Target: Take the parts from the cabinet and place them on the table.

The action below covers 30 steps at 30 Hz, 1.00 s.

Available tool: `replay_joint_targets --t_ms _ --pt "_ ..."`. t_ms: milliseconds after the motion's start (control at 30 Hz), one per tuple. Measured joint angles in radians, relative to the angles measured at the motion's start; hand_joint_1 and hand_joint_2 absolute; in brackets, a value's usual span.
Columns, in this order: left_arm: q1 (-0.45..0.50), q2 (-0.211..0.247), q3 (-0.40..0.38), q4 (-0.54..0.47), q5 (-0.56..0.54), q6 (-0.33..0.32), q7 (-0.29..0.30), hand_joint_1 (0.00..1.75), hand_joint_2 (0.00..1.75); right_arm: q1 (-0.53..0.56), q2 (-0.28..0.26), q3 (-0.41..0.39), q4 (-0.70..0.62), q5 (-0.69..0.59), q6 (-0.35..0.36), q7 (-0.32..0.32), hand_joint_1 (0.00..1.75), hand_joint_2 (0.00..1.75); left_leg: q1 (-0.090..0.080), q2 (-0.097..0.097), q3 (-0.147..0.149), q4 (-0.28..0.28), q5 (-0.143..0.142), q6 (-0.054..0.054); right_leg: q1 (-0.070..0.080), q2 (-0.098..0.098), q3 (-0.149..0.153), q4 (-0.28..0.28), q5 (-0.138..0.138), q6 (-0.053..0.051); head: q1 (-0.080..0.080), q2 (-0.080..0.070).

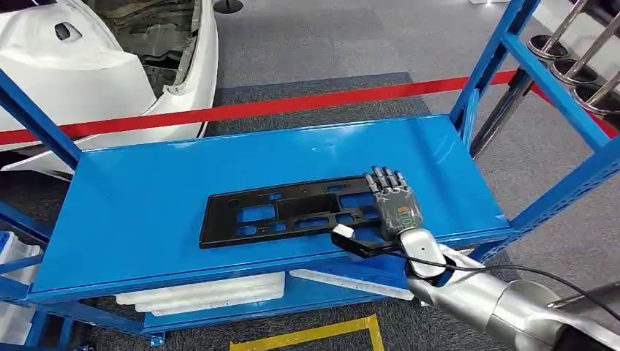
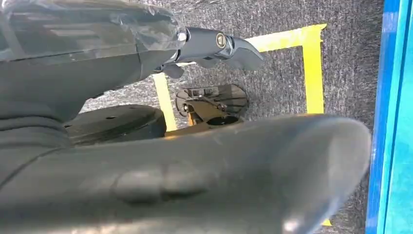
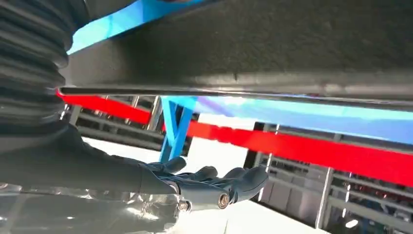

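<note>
Right hand point(image 1: 395, 208) laid flat, fingers apparently open, on black panel point(image 1: 289, 212); should curl under near edge before lifting off shelf point(image 1: 146, 219).

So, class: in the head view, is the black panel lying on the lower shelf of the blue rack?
No, the black panel lies flat on the rack's top shelf, with the right hand resting on its end.
</note>
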Motion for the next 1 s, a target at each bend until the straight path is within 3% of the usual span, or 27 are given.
replay_joint_targets --t_ms 667,1000 --pt "0.0 0.0 -0.019 0.0 -0.007 0.022 0.017 0.0 0.0 0.02 0.0 -0.075 0.03 0.133 -0.075 0.045 0.0 1.75 0.0 0.0 0.0 0.0 0.0 0.0 0.0 0.0 0.0 0.0 0.0 0.0 0.0 0.0" --pt "-0.002 0.0 -0.02 -0.001 -0.038 0.035 0.026 0.0 0.0 0.018 -0.003 -0.111 0.048 0.033 -0.133 0.016 0.0 1.75 0.0 0.0 0.0 0.0 0.0 0.0 0.0 0.0 0.0 0.0 0.0 0.0 0.0 0.0"
